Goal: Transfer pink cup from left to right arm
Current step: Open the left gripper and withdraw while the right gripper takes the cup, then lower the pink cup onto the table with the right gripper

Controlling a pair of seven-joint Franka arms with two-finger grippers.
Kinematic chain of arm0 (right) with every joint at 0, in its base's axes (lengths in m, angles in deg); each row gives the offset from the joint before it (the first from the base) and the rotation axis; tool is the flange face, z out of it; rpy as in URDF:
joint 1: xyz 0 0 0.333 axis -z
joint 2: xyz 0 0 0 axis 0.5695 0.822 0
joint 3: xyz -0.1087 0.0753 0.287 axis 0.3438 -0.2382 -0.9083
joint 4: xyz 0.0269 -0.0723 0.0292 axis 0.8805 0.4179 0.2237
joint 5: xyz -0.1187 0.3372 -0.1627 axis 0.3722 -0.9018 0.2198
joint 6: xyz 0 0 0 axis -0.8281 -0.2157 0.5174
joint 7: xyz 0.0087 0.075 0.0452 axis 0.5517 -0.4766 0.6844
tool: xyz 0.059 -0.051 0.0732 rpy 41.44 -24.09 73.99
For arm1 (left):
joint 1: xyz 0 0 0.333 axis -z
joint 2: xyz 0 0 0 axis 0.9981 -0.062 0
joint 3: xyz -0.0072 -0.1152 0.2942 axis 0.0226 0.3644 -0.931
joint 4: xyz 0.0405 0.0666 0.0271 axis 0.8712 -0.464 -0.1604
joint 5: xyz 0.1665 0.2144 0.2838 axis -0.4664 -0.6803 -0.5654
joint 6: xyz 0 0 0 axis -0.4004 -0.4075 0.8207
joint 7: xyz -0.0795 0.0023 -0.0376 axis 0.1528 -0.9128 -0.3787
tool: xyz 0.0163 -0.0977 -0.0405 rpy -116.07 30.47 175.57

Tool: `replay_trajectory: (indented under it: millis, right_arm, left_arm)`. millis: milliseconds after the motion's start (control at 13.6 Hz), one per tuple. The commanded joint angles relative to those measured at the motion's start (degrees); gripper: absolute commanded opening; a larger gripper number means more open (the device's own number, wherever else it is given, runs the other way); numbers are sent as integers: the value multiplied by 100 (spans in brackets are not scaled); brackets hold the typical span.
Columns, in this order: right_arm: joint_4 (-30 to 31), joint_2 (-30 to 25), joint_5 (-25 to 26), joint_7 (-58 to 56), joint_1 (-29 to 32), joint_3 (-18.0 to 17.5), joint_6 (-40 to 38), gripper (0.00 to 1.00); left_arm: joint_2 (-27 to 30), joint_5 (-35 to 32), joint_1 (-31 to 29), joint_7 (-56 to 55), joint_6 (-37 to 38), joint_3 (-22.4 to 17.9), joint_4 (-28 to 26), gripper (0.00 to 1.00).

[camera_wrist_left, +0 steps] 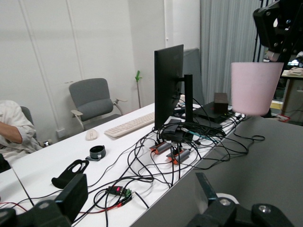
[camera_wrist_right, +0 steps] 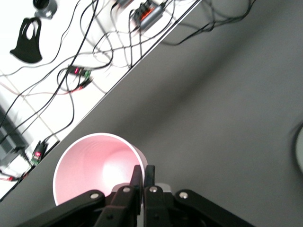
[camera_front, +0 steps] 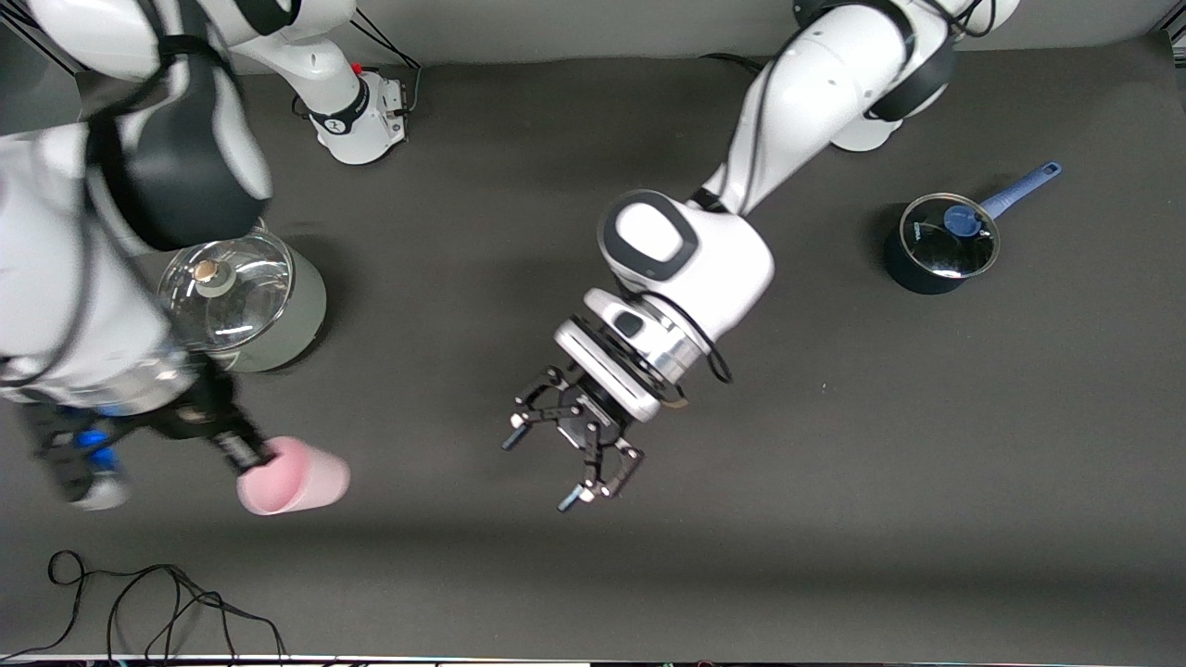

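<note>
As held: the pink cup hangs off the table over the right arm's end, mouth upward in the right wrist view.
Grip: the right gripper pinches the cup's rim wall, one finger inside and one outside, closed on it.
Left gripper: the left gripper hovers over mid-table, fingers spread apart and empty, well apart from the cup.
Step, as judged: the handover looks complete; the cup rests with the right arm alone.
Next move, as judged: carry the cup steadily; a rim pinch may let it swing.
Surroundings: a glass-lidded grey pot stands beside the right arm; a blue saucepan sits toward the left arm's end.
</note>
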Motion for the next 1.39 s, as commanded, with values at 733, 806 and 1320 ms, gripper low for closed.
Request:
replay_trajectory:
  millis: [733,806,1320]
  right_arm:
    - [981,-525,-62,-3587,1554,-45,-518,0]
    - [1341,-684,-176,-3764,1563,-45,-423,0]
    - [4684,-1960,-283,-4985,1756,-45,2372,0]
  left_arm:
    - [1902,-3059,-4246,-1237,8430,-35,-903,100]
    - [1963,-3401,-4457,-1334,8923,-35,-850,100]
    - [2551,-5948,-4863,-1362,10623,-202,-551,100]
